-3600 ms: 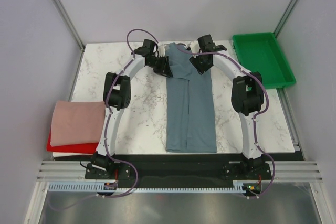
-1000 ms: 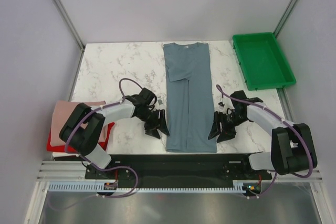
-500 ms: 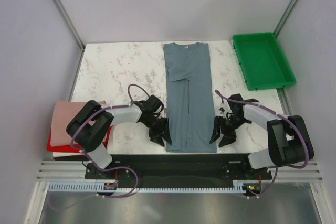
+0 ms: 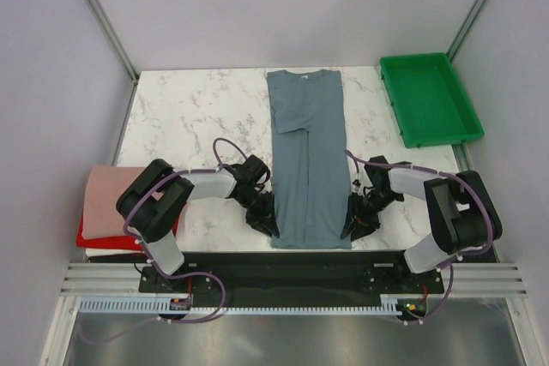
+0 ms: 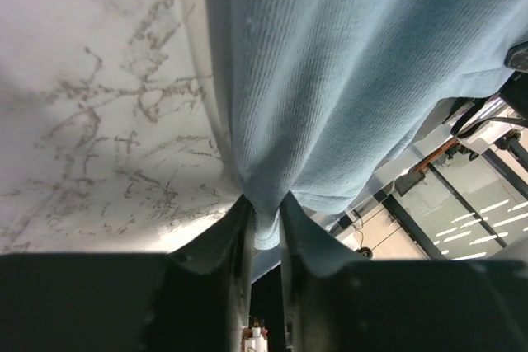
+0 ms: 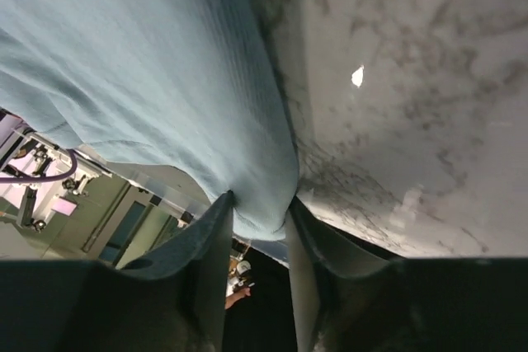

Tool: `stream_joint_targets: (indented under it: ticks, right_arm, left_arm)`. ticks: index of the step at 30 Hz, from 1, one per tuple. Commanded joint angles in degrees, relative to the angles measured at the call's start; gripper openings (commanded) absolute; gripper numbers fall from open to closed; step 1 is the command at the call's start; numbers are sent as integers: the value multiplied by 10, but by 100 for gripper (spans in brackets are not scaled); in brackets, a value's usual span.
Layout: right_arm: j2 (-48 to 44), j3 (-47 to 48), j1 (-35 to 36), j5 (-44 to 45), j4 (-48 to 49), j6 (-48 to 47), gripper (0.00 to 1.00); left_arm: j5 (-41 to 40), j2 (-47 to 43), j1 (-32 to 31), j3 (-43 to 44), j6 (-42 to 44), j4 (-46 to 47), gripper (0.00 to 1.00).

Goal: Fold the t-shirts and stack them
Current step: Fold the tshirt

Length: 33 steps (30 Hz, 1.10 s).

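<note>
Blue-grey tee (image 4: pixel 309 160) flat mid tabletop (image 4: pixel 189 117), sides folded in; L pincer (image 4: pixel 264 219) clamped on tee's near L hem corner, R pincer still closing on near R one, prob. to fold hem to collar; pink-topped stack (image 4: pixel 124 195) left of tee.

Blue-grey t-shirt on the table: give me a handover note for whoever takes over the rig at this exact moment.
Grippers: the left gripper is shut on the near left corner of the blue-grey t-shirt. The right gripper is still closing on its near right corner.
Things: the shirt lies flat mid-table as a long strip, collar at the far end. A stack sits at the left table edge, with the pink shirt on top, then the red shirt and the white shirt.
Done: sides folded in lengthwise.
Left: probably bring the hem up toward the collar, finish folding, then place it on the stack.
</note>
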Motion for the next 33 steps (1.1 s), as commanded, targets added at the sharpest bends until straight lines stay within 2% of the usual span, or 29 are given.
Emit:
stream_joint_targets:
  ticks: [1,3,4,5,6,10,13,18,25,33]
  right_arm:
    - [16,4,5,-25,35,14,38]
    - [18,8,5,-31,40,11,25]
    - [17,18,5,-34,40,10,17]
    - [15,26,-1,-32,34,7,3]
    - [8,33,-6,-33,19,-3,0]
    - [-13,88,-45,-56,-35,-49,0]
    - [-26,148,-58,-69,-76,-88,0]
    - [-17,222,-69,-77,-75,-85,0]
    - [39,343,-86,-57,-26,-77,0]
    - [154,465,-97,-40,-2,-97,0]
  left_arm:
    - [-6,4,-3,19,-2,17,22]
    - [-6,-2,-3,27,5,16,17]
    - [-12,-4,0,30,17,14,6]
    - [-19,-9,2,37,25,7,2]
    - [-26,-17,5,51,33,-14,2]
    - [-82,-46,33,90,99,-79,2]
    - [-93,-62,57,114,125,-103,2]
    - [-110,-62,75,196,160,-124,2]
    - [-136,22,105,336,200,-125,2]
    - [-169,105,119,433,242,-111,2]
